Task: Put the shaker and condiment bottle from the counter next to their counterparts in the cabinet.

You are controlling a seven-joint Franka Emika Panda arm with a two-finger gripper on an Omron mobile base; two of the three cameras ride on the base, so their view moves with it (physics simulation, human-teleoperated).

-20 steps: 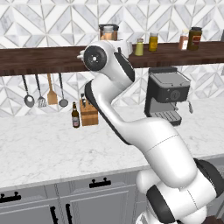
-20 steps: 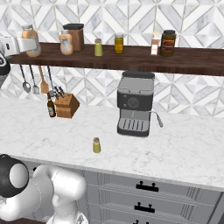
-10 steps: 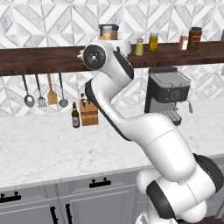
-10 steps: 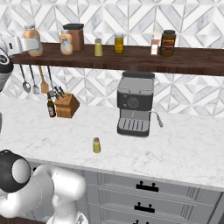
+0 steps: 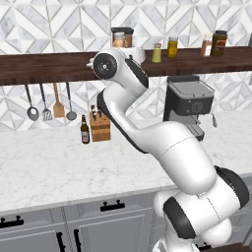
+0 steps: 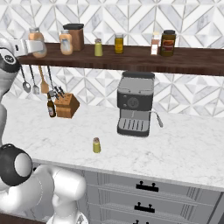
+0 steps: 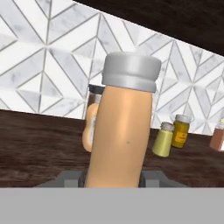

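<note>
The hand (image 6: pixel 35 47) is clamped on the bottle (image 7: pixel 120 131) at the upper left of the right base view, over the shelf (image 6: pixel 131 59). Its twin (image 6: pixel 66 42) stands just right of it. The shaker (image 6: pixel 96 145) sits on the worktop (image 6: pixel 183 144), lower centre.

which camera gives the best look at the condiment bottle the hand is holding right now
The hand view: the condiment bottle stands close and upright in the middle, white cap on top, over the dark cabinet. In the right base view it is small, at the cabinet's far left end, in the hand. In the left base view I cannot pick it out.
</note>
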